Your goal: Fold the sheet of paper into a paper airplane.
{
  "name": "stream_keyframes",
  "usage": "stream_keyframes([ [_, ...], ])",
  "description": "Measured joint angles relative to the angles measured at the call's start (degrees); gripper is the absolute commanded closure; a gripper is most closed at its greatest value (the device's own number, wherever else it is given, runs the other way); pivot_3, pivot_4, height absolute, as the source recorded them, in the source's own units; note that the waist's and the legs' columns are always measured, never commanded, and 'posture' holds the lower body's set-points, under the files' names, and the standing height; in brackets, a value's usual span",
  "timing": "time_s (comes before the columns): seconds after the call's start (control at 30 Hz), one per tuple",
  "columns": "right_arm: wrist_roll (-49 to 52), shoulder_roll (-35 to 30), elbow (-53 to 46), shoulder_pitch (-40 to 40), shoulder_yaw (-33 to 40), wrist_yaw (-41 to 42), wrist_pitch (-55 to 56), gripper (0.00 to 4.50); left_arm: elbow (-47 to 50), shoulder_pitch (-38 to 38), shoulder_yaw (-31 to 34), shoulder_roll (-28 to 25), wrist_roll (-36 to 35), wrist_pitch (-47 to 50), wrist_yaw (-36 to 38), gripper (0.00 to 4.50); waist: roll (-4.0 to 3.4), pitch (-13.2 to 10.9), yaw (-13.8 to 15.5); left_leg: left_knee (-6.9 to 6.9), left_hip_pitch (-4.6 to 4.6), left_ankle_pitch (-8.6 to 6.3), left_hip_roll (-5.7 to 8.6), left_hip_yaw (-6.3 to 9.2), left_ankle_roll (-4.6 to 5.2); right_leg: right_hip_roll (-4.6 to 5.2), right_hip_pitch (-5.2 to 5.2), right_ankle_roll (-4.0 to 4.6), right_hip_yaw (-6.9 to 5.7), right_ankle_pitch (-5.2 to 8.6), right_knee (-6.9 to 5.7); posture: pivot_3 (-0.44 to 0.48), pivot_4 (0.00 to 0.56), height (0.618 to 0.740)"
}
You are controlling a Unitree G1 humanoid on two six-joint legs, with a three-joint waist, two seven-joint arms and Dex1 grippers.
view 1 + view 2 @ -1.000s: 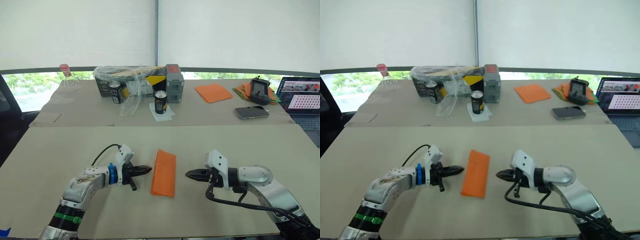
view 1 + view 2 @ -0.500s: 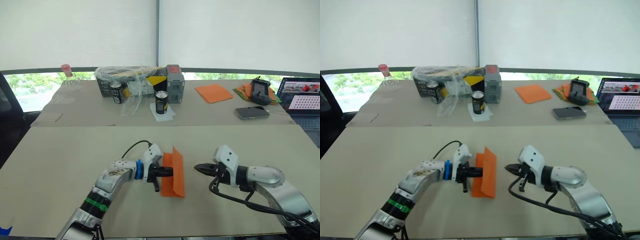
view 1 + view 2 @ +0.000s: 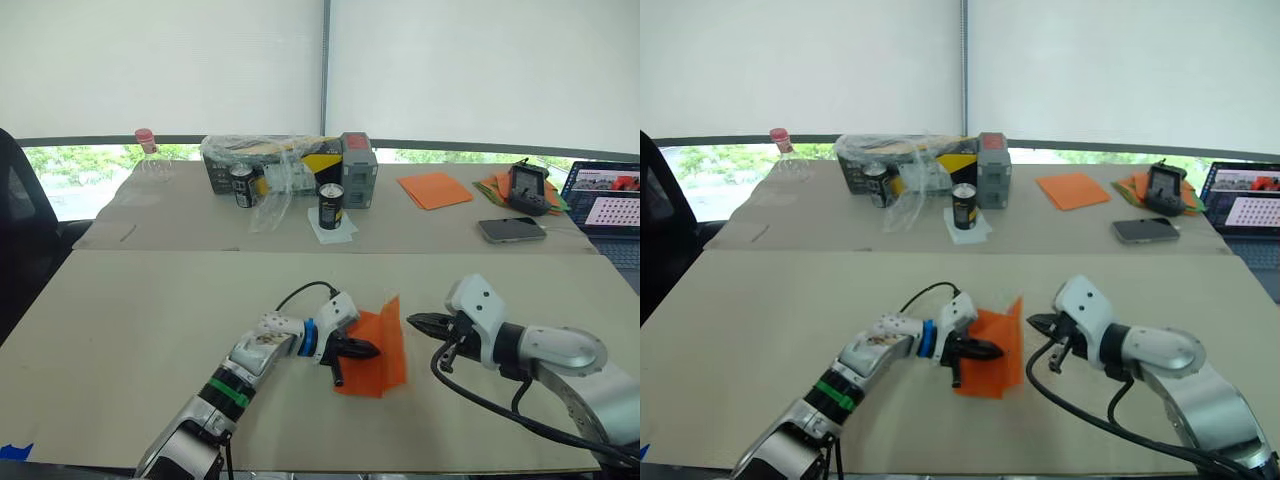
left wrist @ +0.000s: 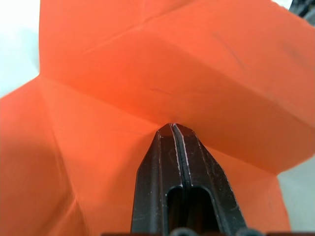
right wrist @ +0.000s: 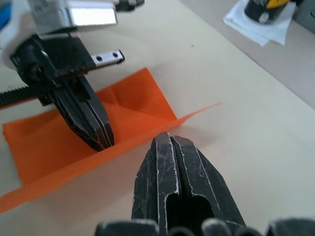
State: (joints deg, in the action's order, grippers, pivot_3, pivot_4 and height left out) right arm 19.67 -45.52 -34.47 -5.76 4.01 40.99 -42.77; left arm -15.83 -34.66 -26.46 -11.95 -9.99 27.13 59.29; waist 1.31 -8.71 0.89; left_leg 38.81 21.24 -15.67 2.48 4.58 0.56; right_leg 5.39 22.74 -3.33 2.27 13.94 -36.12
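The sheet of paper (image 3: 391,342) is bright orange and creased, and it lies half open on the near table. One flap rests flat and the right flap (image 5: 147,130) stands up. My left gripper (image 3: 367,351) is shut, its tips (image 4: 172,129) pushed into the inner crease where the flaps meet. My right gripper (image 3: 414,321) is also shut and holds nothing. It points at the raised flap from the right, a short gap away from the flap's outer face (image 3: 1016,335).
On the far table stand two cans (image 3: 331,205), a box under plastic wrap (image 3: 280,165), a paler orange sheet (image 3: 434,189), an orange-and-green pile with a device (image 3: 523,186), a phone (image 3: 511,229), a laptop (image 3: 607,198) and a bottle (image 3: 147,152). A dark chair (image 3: 20,225) is at the left.
My left gripper has pushed right into the paper, opening it and raising the right flap. The paper slid right. My right gripper backed off to the right. The camera shifted.
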Motion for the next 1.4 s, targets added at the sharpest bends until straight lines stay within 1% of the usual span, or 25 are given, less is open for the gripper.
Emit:
stream_keyframes([
  [0.17, -0.4, -1.0, 0.0, -0.2, 0.0, -0.9, -1.4, 4.43, -0.7, -3.5, -3.9, 1.1, 3.8, -0.6, 1.5, 4.50, 0.00, 0.0, 0.3, 0.03, -0.02, -0.05, 0.15, 0.07, 0.09, 0.05, -0.14, -0.07, -0.04, 0.02, 0.12, 0.000, 0.150, 0.740],
  [0.27, -1.4, -2.5, -0.5, -0.3, -1.0, -1.5, -1.5, 4.43, -0.4, -3.8, -5.7, 2.2, 4.6, -0.3, 1.5, 4.50, 0.01, 0.0, -0.1, 0.03, -0.01, -0.09, 0.16, 0.06, 0.15, 0.07, -0.13, -0.13, -0.01, 0.04, 0.13, 0.000, 0.150, 0.740],
  [0.53, -2.0, -1.2, 0.5, 0.0, -1.0, -5.2, -5.0, 4.43, 1.3, -2.7, -4.1, 1.5, 4.5, 1.3, 0.3, 4.50, 0.01, 0.0, -0.4, 0.02, -0.07, -0.09, -0.08, 0.04, 0.15, -0.04, -0.11, -0.11, 0.00, 0.04, 0.02, 0.000, 0.150, 0.740],
  [0.63, -2.0, -1.2, 0.7, -0.1, -1.2, -5.9, -6.4, 4.43, 2.0, -1.6, -1.1, 0.6, 2.8, 2.8, -0.4, 4.50, 0.01, 0.0, -0.7, 0.02, -0.06, -0.08, -0.10, 0.02, 0.14, -0.06, -0.05, -0.10, 0.02, 0.04, 0.00, 0.000, 0.150, 0.740],
  [0.77, -3.0, -1.2, 2.9, -0.3, -3.2, -6.7, -7.9, 4.43, 8.6, 0.1, 8.4, -2.4, -3.5, 9.6, -1.5, 4.50, 0.00, 0.0, -1.1, 0.05, 0.38, -0.06, -0.16, 0.00, 0.10, -0.08, 0.51, -0.09, 0.07, 0.02, -0.21, 0.000, 0.150, 0.740],
  [0.93, -5.1, -0.9, 5.8, -2.8, -8.5, -6.7, -7.9, 4.43, 17.0, -0.6, 17.1, -5.8, -10.5, 16.9, -3.2, 4.50, -0.01, 0.0, -1.1, 0.07, 0.40, -0.05, -0.10, -0.02, 0.09, -0.04, 0.51, -0.09, 0.09, 0.02, -0.17, 0.000, 0.150, 0.740],
  [1.13, -6.6, 0.4, 7.6, -6.4, -14.0, -6.2, -7.9, 4.43, 17.9, 0.1, 21.6, -14.0, -11.6, 18.8, -4.3, 4.50, -0.02, 0.0, -1.7, 0.03, 0.38, -0.05, -0.13, -0.01, 0.09, -0.09, 0.53, -0.08, 0.09, 0.02, -0.17, 0.000, 0.150, 0.740],
  [1.3, -8.0, 1.5, 9.3, -8.7, -16.1, -6.1, -7.7, 4.43, 19.2, 3.8, 21.5, -15.7, -11.7, 19.1, -4.8, 4.50, -0.02, 0.0, -1.4, 0.07, 0.43, -0.05, -0.07, -0.01, 0.08, 0.01, 0.54, -0.08, 0.09, 0.02, -0.12, 0.000, 0.150, 0.740],
  [1.4, -8.2, -0.6, 9.3, -9.3, -15.6, -5.1, -7.8, 4.43, 20.7, 4.8, 21.2, -16.4, -11.9, 19.0, -4.9, 4.50, -0.03, 0.0, -1.2, 0.07, 0.51, -0.05, -0.04, -0.01, 0.07, 0.04, 0.61, -0.08, 0.09, 0.01, -0.12, 0.000, 0.150, 0.740],
])
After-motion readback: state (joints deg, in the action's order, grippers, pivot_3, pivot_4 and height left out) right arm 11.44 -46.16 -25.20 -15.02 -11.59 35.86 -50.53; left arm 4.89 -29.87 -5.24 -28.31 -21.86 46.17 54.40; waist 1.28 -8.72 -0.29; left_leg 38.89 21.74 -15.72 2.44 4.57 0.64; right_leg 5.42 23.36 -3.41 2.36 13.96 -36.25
